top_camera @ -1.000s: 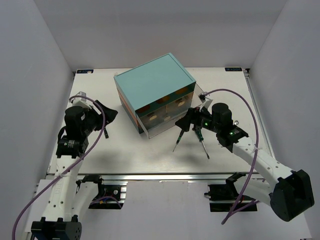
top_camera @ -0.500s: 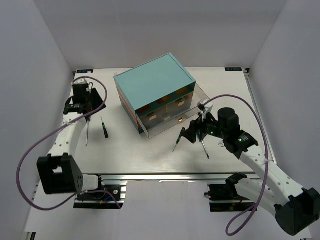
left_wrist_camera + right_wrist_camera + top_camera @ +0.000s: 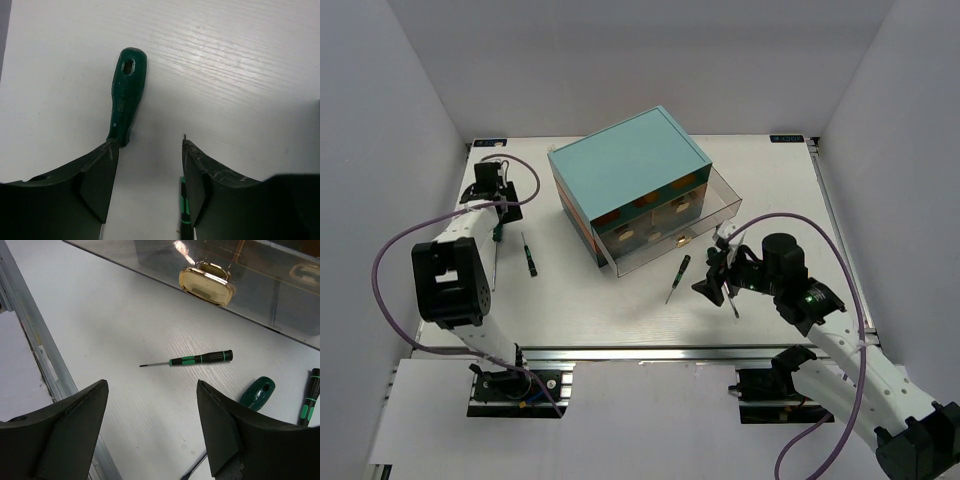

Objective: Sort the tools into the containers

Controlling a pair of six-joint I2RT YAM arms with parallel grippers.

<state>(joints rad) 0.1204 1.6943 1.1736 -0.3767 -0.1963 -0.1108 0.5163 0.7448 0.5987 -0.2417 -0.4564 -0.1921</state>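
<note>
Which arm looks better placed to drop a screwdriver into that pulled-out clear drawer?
The right. Its open gripper hangs close to a small screwdriver just in front of the pulled-out drawer. The left gripper, also open, is by a green-handled screwdriver at the far left, with the chest between.

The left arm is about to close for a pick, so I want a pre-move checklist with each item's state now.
1. Left gripper jaws open and empty: ok.
2. Green-handled screwdriver between those jaws: not ok; it lies beyond one fingertip, off to the side.
3. Closing path free of other tools: not ok; a small screwdriver lies beside the other finger.
4. Right gripper open and empty: ok.
5. Clear drawer pulled out of the chest: ok.
6. Wrench located: cannot tell; no view shows it.
</note>
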